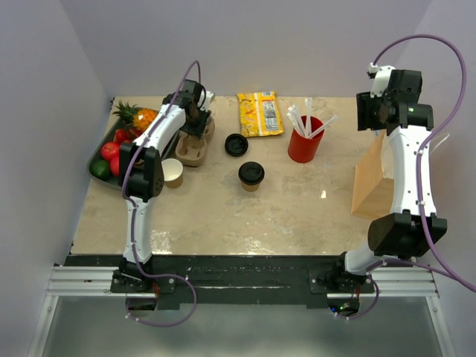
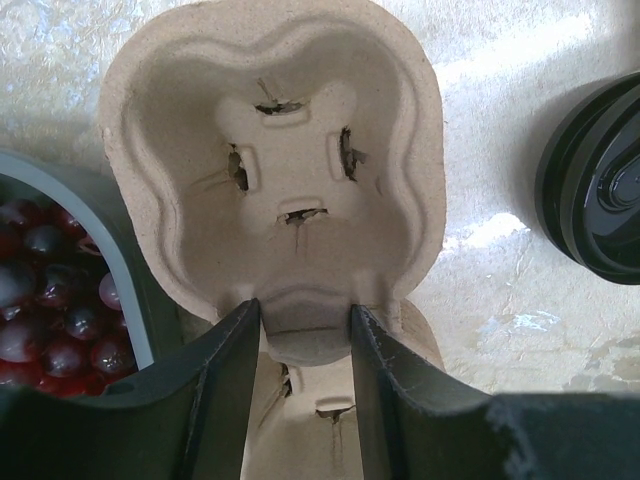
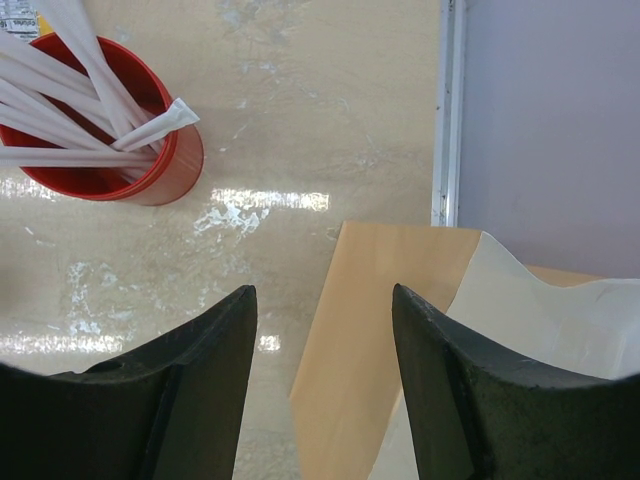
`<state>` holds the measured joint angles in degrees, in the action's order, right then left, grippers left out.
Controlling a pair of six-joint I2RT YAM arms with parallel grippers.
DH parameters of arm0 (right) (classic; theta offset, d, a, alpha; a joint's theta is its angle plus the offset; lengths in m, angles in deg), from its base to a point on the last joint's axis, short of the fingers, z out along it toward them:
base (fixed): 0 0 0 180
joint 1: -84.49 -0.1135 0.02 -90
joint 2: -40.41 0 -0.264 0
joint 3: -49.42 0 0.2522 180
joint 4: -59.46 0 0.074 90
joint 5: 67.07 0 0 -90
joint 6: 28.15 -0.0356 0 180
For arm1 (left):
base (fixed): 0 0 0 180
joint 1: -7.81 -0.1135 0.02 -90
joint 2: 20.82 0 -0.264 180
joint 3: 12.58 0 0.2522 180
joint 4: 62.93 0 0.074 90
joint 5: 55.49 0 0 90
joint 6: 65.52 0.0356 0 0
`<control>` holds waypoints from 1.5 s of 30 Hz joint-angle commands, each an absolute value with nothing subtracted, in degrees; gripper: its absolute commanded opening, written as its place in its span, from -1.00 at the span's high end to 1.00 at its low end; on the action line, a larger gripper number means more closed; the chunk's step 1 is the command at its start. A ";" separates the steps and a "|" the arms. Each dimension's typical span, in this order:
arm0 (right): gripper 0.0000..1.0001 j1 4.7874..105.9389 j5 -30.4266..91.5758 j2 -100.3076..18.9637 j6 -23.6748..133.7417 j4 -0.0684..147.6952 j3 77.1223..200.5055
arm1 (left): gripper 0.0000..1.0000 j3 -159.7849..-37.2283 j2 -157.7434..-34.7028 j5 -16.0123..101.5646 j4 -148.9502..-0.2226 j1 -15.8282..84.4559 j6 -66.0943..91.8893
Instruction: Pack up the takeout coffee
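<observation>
The takeout coffee [image 1: 251,175], a brown paper cup with a black lid, stands upright mid-table, apart from both grippers. My left gripper [image 1: 193,119] is at the back left over a pulp cup carrier [image 1: 195,149]. In the left wrist view the gripper [image 2: 303,310] is shut on the middle ridge of the carrier [image 2: 280,150], whose cup wells are empty. My right gripper [image 1: 379,111] is raised at the back right. In the right wrist view it [image 3: 322,295] is open and empty above the brown paper bag [image 3: 370,340], which also shows in the top view [image 1: 370,184].
A loose black lid [image 1: 236,144] lies just right of the carrier and shows in the left wrist view [image 2: 600,190]. A lidless paper cup [image 1: 172,172] stands by the left arm. A red cup of straws [image 1: 305,141], a yellow snack packet [image 1: 259,113] and a fruit tray [image 1: 100,152] sit along the back.
</observation>
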<state>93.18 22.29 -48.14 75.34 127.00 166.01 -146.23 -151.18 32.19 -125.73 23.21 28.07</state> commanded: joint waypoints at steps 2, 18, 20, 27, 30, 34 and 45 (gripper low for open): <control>-0.18 93.28 22.67 -47.74 75.03 124.99 166.36 | 0.19 -148.51 -147.47 33.81 -126.44 22.84 27.99; -0.18 93.28 25.92 -50.29 73.71 123.67 167.76 | 0.42 -147.01 -142.64 36.62 -126.61 22.32 30.01; -0.18 93.28 26.18 -50.56 73.71 123.76 168.21 | 0.48 -147.01 -141.50 40.48 -126.70 21.79 30.97; -0.16 93.28 31.02 -47.05 75.12 124.63 168.12 | 0.51 -146.49 -136.93 51.90 -127.66 21.70 33.44; -0.18 93.28 30.32 -41.61 76.61 126.03 165.50 | 0.53 -145.26 -134.29 54.63 -128.46 22.40 35.63; -0.21 93.45 27.86 -35.80 77.76 126.48 162.76 | 0.55 -137.10 -126.67 60.15 -129.16 22.49 40.46; -0.18 95.04 36.39 -42.29 68.53 119.01 173.12 | 0.59 -113.80 -105.39 60.18 -131.18 30.74 53.65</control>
<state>94.69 32.63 -39.16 73.81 123.17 167.62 -118.39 -112.76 57.39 -130.67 28.15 47.90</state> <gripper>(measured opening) 0.597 0.423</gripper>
